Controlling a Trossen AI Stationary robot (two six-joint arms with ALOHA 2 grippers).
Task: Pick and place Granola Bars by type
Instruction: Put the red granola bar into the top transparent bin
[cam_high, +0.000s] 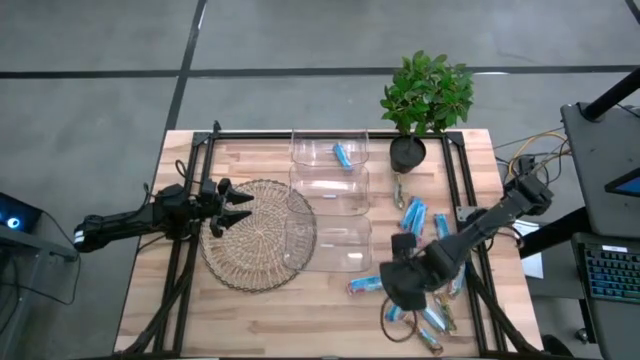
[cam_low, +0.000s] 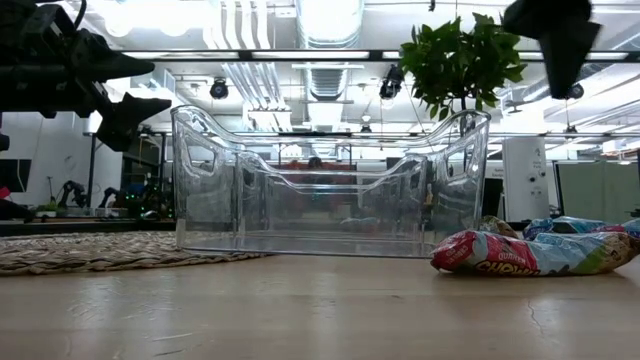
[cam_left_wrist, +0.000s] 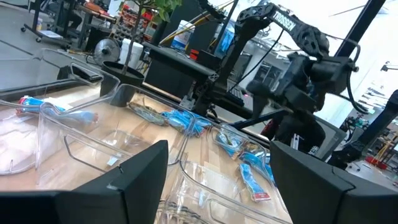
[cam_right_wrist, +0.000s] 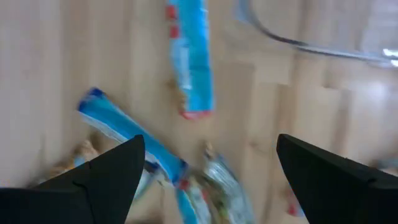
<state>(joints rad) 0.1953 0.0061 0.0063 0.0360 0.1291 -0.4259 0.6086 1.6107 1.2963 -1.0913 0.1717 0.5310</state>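
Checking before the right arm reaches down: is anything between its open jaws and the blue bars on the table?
Nothing visible. The right gripper hangs open above loose blue bars on bare wood, with clear space beneath. The bins sit off to one side, not below it.

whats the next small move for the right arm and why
Probably lower the right gripper straight down onto the blue bar under it and close. Its fingers are wide open and empty above the loose pile, while only one bar sits in a clear bin.
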